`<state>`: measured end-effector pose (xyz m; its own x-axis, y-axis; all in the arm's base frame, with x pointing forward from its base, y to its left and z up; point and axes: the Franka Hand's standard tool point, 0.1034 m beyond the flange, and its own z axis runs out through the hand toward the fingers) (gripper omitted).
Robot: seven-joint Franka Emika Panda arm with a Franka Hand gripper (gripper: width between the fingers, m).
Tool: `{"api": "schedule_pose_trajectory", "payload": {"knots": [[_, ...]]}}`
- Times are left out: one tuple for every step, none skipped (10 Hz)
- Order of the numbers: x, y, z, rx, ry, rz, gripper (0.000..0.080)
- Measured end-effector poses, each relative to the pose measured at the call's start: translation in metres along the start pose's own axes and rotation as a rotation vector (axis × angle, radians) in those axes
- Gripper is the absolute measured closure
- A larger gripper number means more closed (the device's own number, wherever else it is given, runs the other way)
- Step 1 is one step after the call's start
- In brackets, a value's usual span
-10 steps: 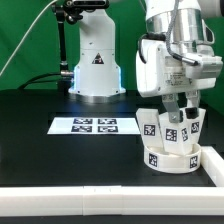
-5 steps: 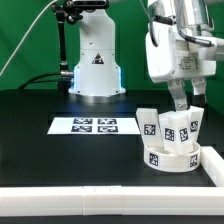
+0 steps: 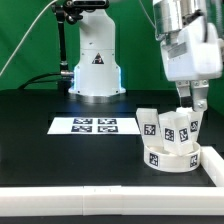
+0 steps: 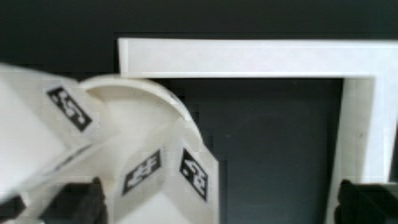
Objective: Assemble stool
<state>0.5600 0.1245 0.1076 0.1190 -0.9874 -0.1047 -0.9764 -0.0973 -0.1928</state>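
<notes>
Exterior view: open pincer [image 3: 193,100] hovers above the legged stool [image 3: 170,140].

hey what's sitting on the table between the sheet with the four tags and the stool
Nothing. In the exterior view, only bare black table lies between the marker board and the stool.

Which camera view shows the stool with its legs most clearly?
The exterior view: the whole stool stands there, round seat on the table with three tagged legs pointing up, beside the white bars. The wrist view shows only part of it, close and blurred: the seat's curved edge and some leg tags.
</notes>
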Motion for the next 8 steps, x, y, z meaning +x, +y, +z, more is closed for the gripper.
{"api": "schedule_pose_trajectory", "payload": {"knots": [[-0.005,-0.0031,-0.0019,-0.026,-0.009,-0.082,0.0151],[-0.0013,-0.0043,-0.0019,-0.012,0.001,-0.147,0.0151],[-0.0005,-0.0035,-0.0014,-0.014,0.002,-0.231,0.0151],[-0.0004,-0.0035,-0.0014,-0.014,0.002,-0.287,0.0151],[-0.0003,-0.0035,-0.0014,-0.014,0.002,-0.33,0.0151],[0.0001,-0.0036,-0.0014,-0.014,0.002,-0.398,0.0151],[0.0015,-0.0037,-0.0013,-0.021,0.011,-0.533,0.0151],[0.0037,-0.0044,-0.0012,-0.031,0.027,-0.703,0.0151]]}}
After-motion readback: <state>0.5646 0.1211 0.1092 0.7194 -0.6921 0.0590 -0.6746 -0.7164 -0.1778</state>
